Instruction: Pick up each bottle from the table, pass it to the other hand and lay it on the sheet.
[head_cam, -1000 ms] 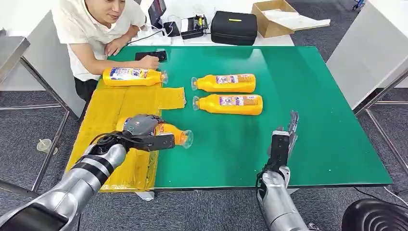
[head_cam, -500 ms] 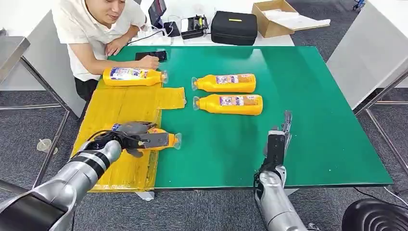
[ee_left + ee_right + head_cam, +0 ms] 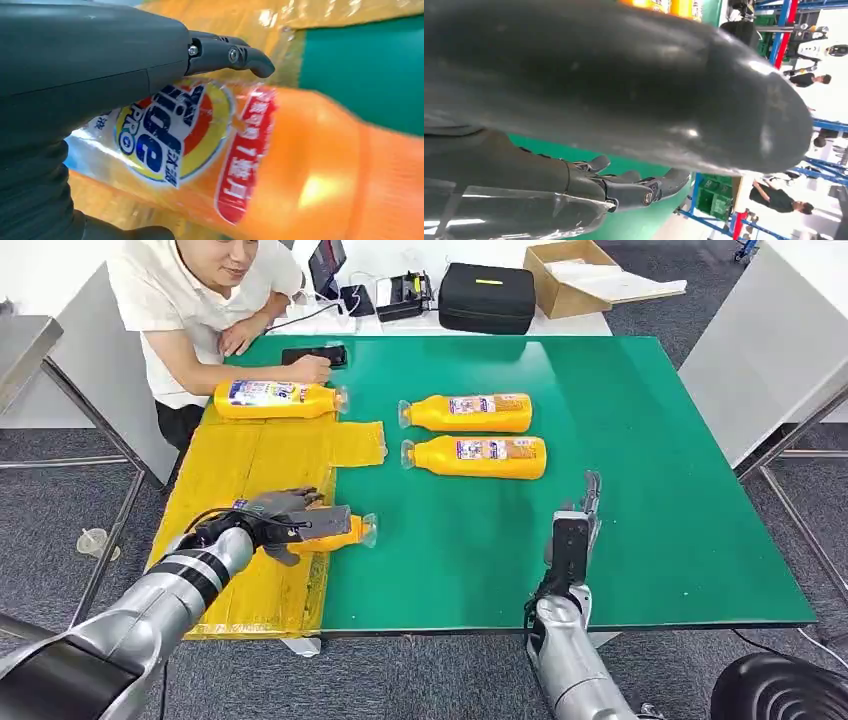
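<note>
Left hand [image 3: 285,518] reaches low over the yellow sheet [image 3: 235,475], fingers [image 3: 227,52] opening over an orange bottle [image 3: 335,532] lying on its side at the sheet's edge, cap over the green tabletop [image 3: 640,430]. Right hand [image 3: 572,530] is raised over the tabletop, fingers straight, holding nothing.

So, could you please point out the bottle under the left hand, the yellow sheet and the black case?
bottle [image 3: 345,531], head view, orange shoulder.
yellow sheet [image 3: 240,460], head view, bare middle.
black case [image 3: 487,298], head view, lid.
</note>
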